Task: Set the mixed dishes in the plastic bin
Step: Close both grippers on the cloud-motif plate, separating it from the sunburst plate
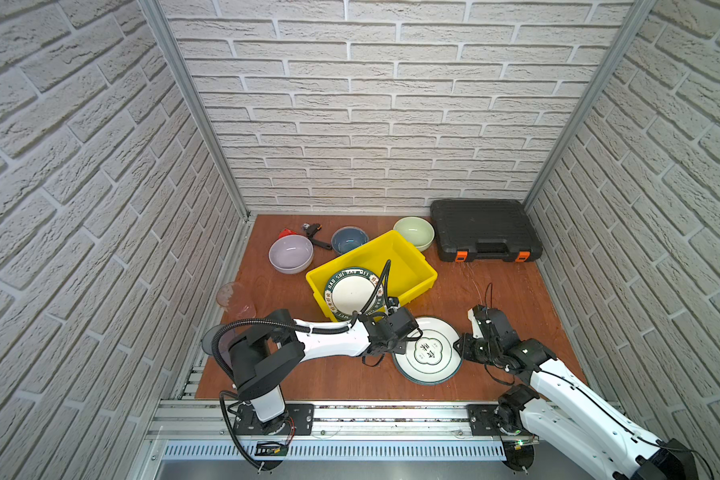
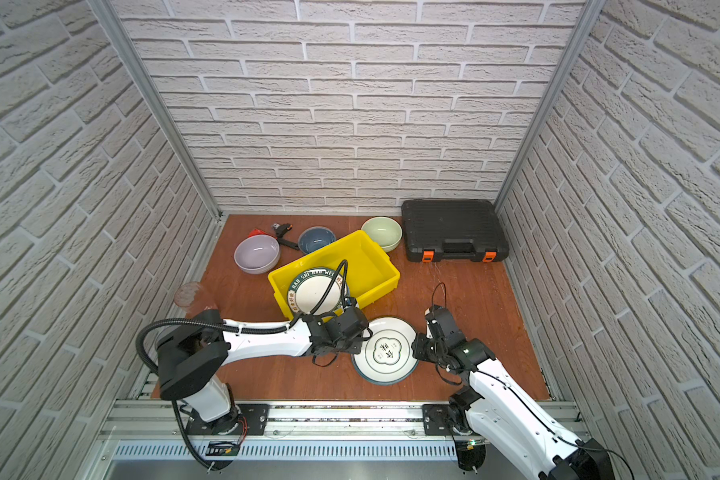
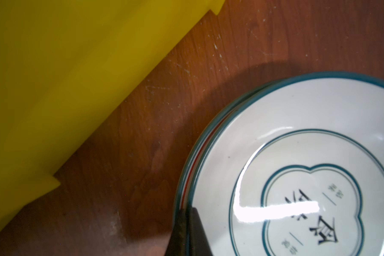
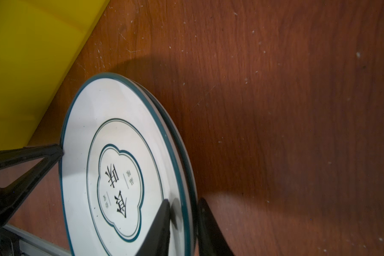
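The yellow bin [image 1: 408,266] sits askew on the wooden table [image 1: 495,299]. It holds one white plate with a lettered green rim [image 1: 352,295], which leans against the bin's near wall.

Just in front of the bin's near corner, on the side toward the arms' bases, two printed plates lie stacked. The upper printed plate [image 1: 427,353] carries a teal four-lobed outline with characters. The lower plate [image 4: 182,155] shows only as an offset rim beneath it.

The left gripper [image 3: 187,210] is on the stack's side nearest the bin, with its fingers pinched together on the upper plate's rim. The right gripper [image 4: 184,199] is at the opposite side of the stack. One of its fingers lies over the upper plate's face and the other sits outside both rims. Whether they actually squeeze is not clear.

On the bin's far side, the dark-blue bowl [image 1: 349,240] and the pale-green bowl [image 1: 413,232] stand just beside its wall. The lilac bowl [image 1: 290,252] is near its left end. A pinkish tumbler [image 1: 235,299] stands well to the bin's left. The black case [image 1: 483,228] lies beyond the pale-green bowl.
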